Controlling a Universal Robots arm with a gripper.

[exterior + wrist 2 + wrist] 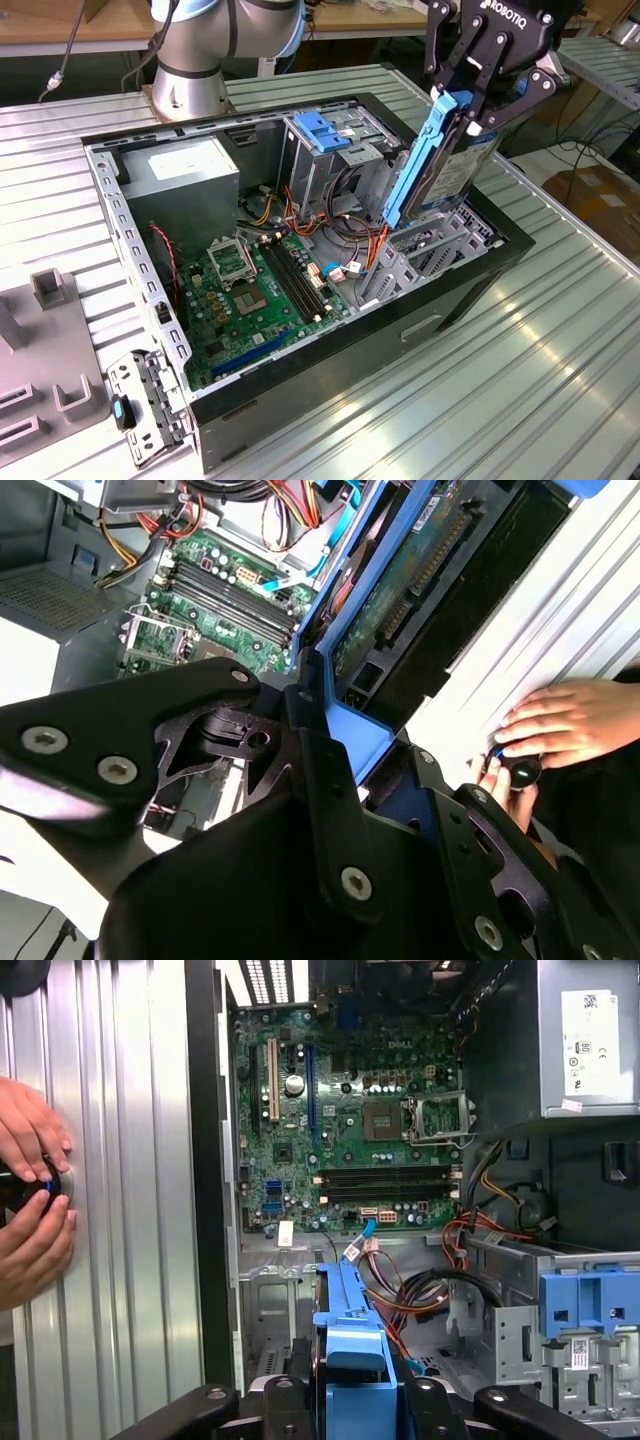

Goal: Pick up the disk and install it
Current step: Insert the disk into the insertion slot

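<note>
The disk (462,170) is held on end, nearly upright and slightly tilted, above the computer case (470,290). It hangs at the corner of the case farthest from the motherboard (250,290), with its lower end just over the grey drive bay (420,262) inside the case. The gripper (487,105) is clamped on it from above, its black fingers pressed against the upper end of the drive and its carrier.

The disk is judged to be rigid and fairly dense, so no sagging is expected. It is also judged fragile: in the second wrist view a green circuit board and a row of connector pins are exposed on one face (400,590). A hold is best taken on the rails or the metal edges, away from that board. The plastic rails are judged smooth and a little springy, so some slip under a light grip is possible.

It is seen as a flat, dark rectangle framed by bright blue plastic rails, with a blue tab at the gripped end (355,1350).

A person's hands (30,1190) are seen on the ribbed table (560,380) just beside the case, around a small dark object.
</note>
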